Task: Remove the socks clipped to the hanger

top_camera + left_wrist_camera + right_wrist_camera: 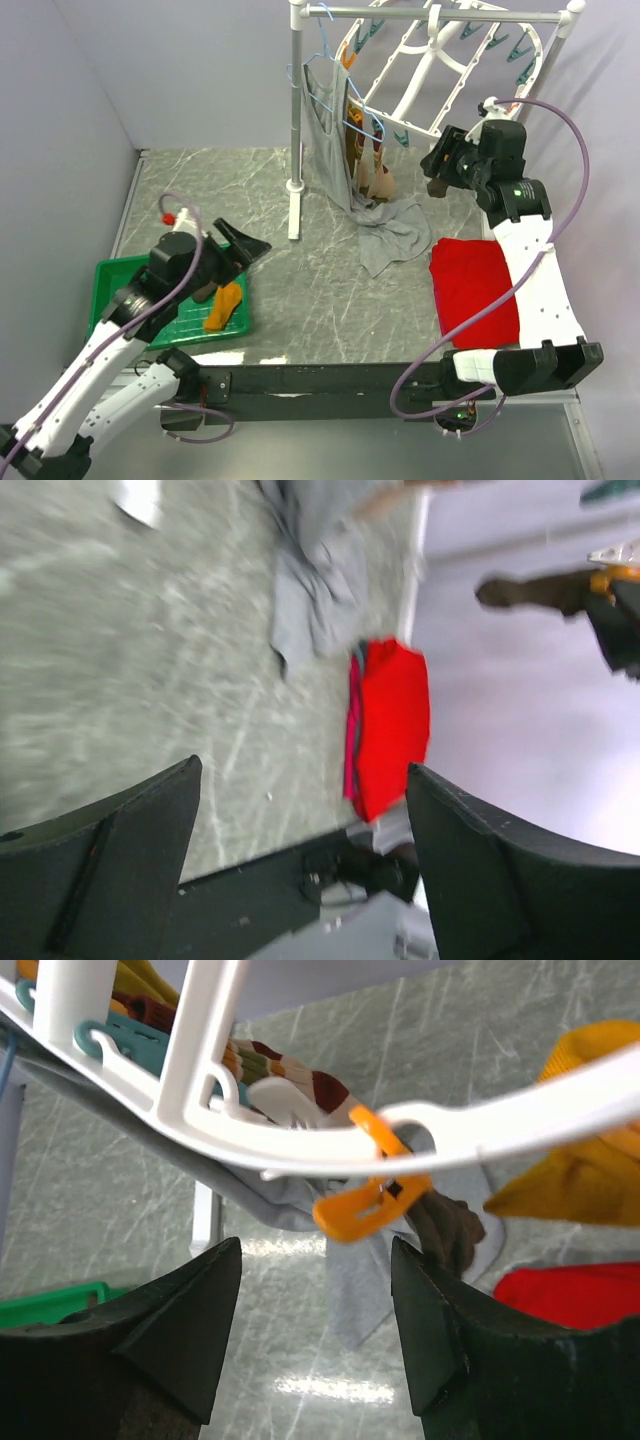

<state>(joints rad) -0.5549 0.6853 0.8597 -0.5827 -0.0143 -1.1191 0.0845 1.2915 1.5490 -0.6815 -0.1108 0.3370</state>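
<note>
Hanger (200, 1060) tilted, rim dipping left; brown sock (448, 1232) seemingly hanging downward, clipped

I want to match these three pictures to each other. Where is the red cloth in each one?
Top view: red cloth, right of centre.
Left wrist: middle of the picture.
Right wrist: bottom right corner.
Shared landmark: the grey top lying next to it.
</note>
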